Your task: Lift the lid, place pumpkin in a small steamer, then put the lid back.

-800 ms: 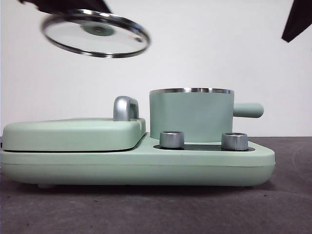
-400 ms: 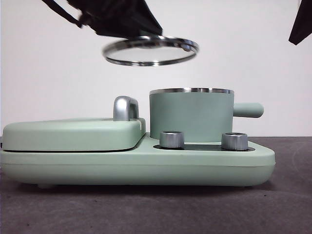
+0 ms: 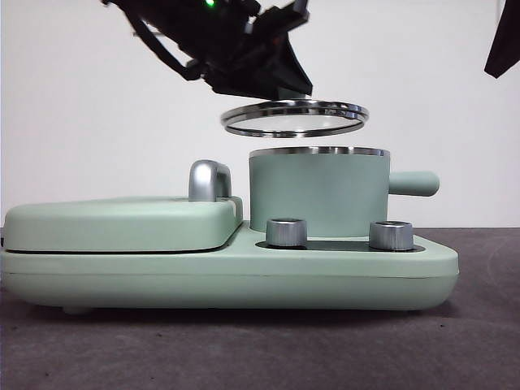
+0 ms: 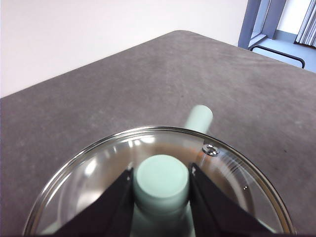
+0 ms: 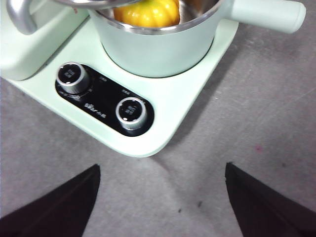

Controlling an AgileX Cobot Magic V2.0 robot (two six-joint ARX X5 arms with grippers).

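Observation:
My left gripper (image 3: 280, 85) is shut on the mint-green knob (image 4: 162, 181) of the glass lid (image 3: 294, 119) and holds it level a little above the small steamer (image 3: 318, 193), slightly left of its centre. The lid's steel rim (image 4: 148, 131) rings the left wrist view, with the steamer's side handle (image 4: 200, 117) beyond it. The pumpkin (image 5: 147, 12) lies inside the steamer (image 5: 158, 47), as the right wrist view shows. My right gripper (image 5: 163, 197) is open, raised in front of the appliance; it shows as a black tip (image 3: 504, 41) at the top right corner.
The steamer stands on a mint-green appliance base (image 3: 236, 272) with two steel dials (image 3: 286, 231) (image 3: 391, 235). A flat griddle cover (image 3: 122, 221) with a steel handle (image 3: 209, 179) fills its left half. Grey table lies around it.
My left gripper has carried the lid from the upper left rightward and down, to just above the steamer. The lid has levelled out. The right arm has barely moved.

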